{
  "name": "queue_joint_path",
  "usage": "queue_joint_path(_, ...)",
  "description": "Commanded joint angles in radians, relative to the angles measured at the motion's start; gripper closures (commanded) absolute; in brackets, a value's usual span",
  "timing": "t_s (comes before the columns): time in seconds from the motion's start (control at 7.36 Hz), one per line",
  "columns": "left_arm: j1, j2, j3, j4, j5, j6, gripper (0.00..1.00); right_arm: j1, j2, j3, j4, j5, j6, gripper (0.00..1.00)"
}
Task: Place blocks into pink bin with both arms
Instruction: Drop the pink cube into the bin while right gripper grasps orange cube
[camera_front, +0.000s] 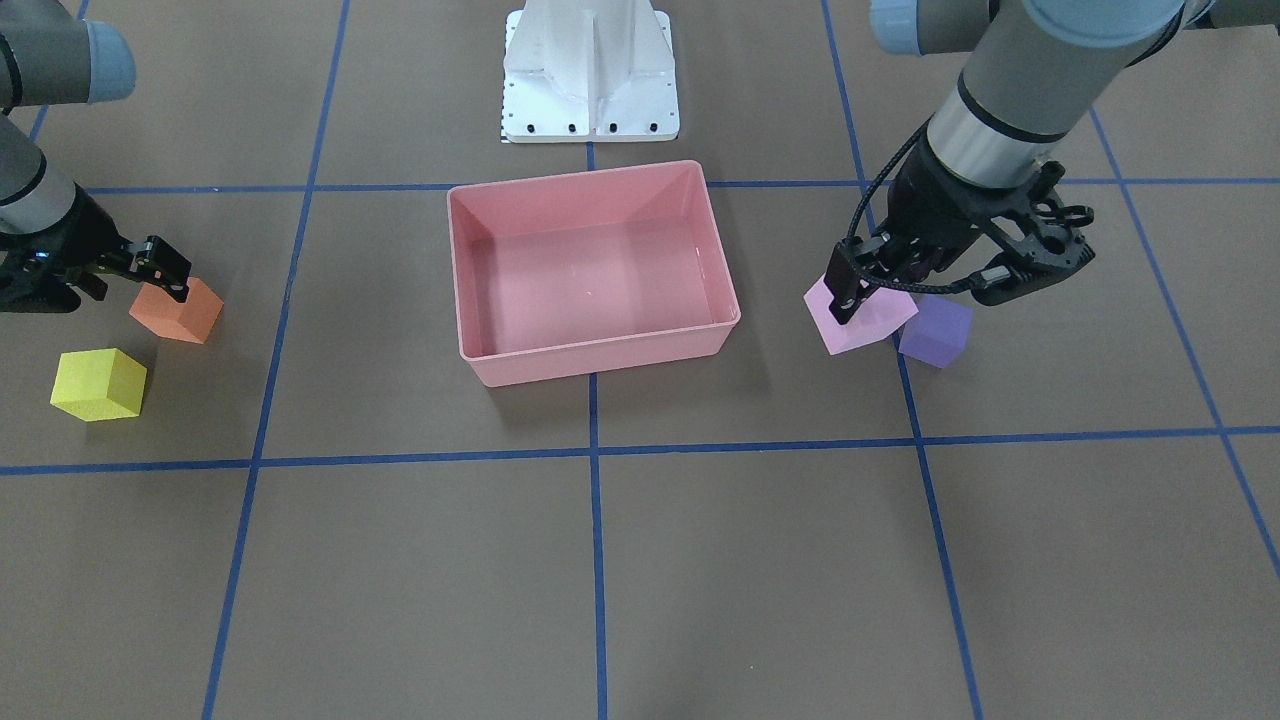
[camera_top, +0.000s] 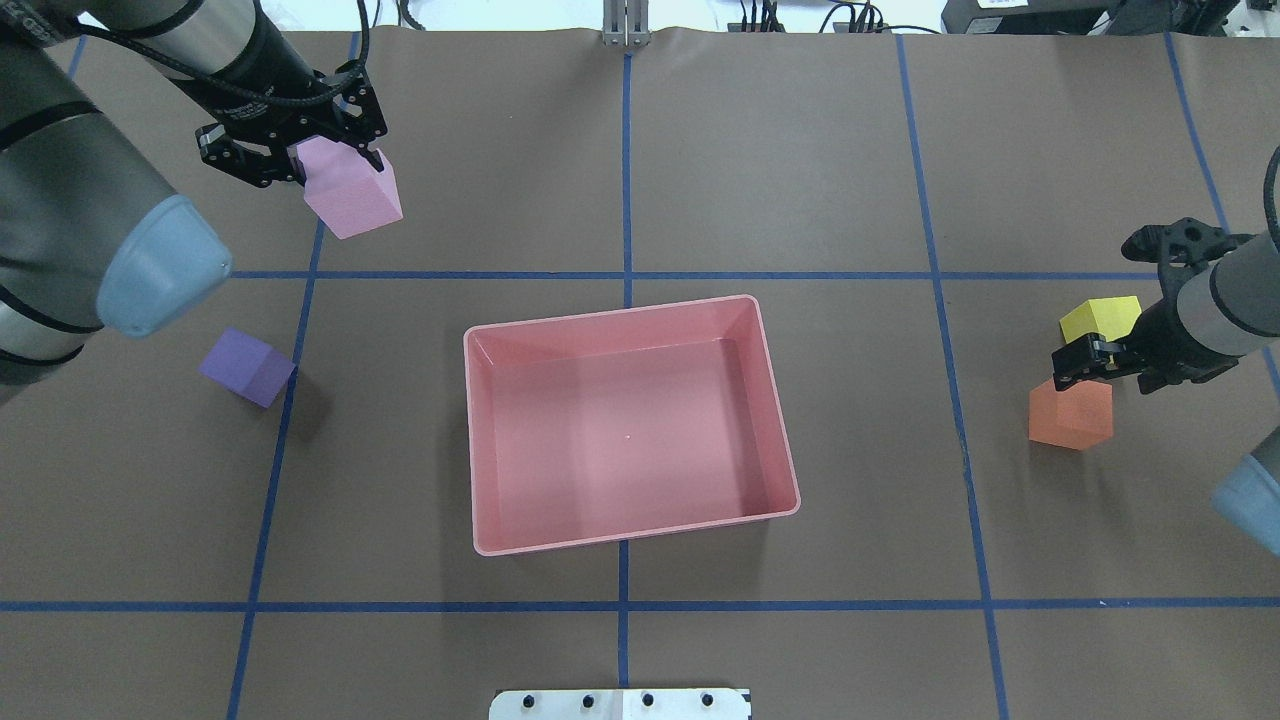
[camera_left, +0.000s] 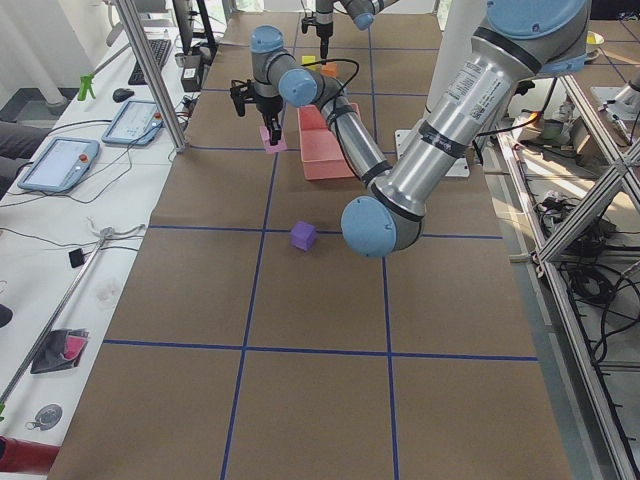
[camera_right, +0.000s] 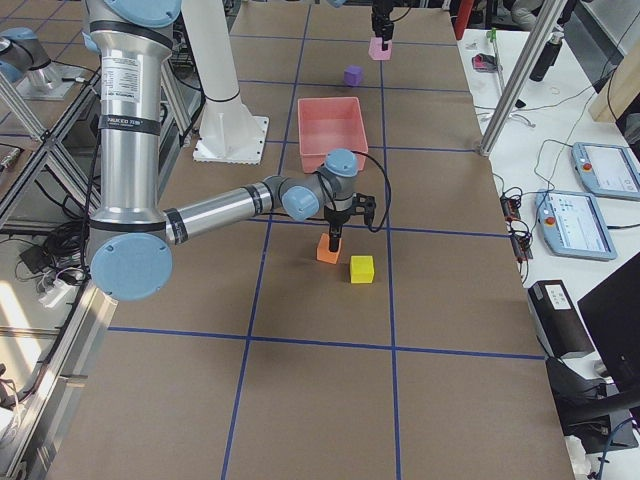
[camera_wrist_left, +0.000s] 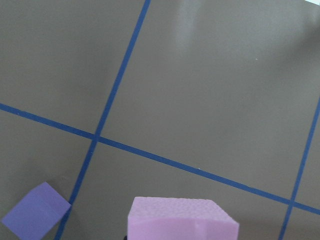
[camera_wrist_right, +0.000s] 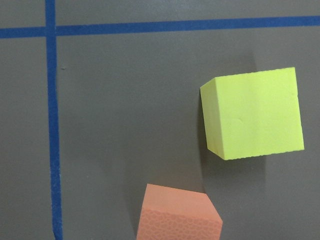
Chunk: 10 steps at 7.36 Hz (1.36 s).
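The pink bin (camera_top: 480, 445) stands empty at the table's middle; it also shows in the front view (camera_front: 460, 270). My left gripper (camera_top: 335, 160) is shut on the light pink block (camera_top: 352, 198) and holds it above the table, also seen in the front view (camera_front: 858, 318) and the left wrist view (camera_wrist_left: 182, 220). The purple block (camera_top: 248, 367) lies on the table on the bin's left. My right gripper (camera_top: 1085, 368) is open just above the orange block (camera_top: 1072, 415), low at the table. The yellow block (camera_top: 1100, 318) sits just beyond it, also in the right wrist view (camera_wrist_right: 255, 112).
The white robot base (camera_front: 590, 70) stands behind the bin in the front view. Blue tape lines (camera_top: 625, 275) divide the brown table into squares. Tablets and cables lie on a side bench (camera_left: 60, 165) beyond the table's far edge.
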Motion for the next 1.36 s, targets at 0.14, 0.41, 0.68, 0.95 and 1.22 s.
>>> queue_joint_path(0.14, 0.135, -0.072, -0.004, 0.0, 0.1, -0.158, 1.0, -0.023, 0.007, -0.026, 0.002, 0.001, 0.005, 0.0)
queue_joint_path(0.41, 0.194, -0.071, -0.026, 0.0, 0.145, -0.211, 1.0, -0.026, 0.017, -0.04, 0.002, 0.004, 0.005, 0.0)
queue_joint_path(0.68, 0.206, -0.083, -0.026, 0.0, 0.15, -0.213, 1.0, -0.043, 0.039, -0.069, 0.0, 0.002, 0.006, 0.0)
queue_joint_path(0.95, 0.307, -0.129, -0.023, 0.0, 0.163, -0.332, 1.0, -0.043, 0.045, -0.077, 0.002, 0.004, 0.011, 0.0)
queue_joint_path(1.22, 0.405, -0.143, -0.014, 0.0, 0.253, -0.398, 0.96, -0.043, 0.045, -0.075, 0.002, 0.008, 0.011, 0.02)
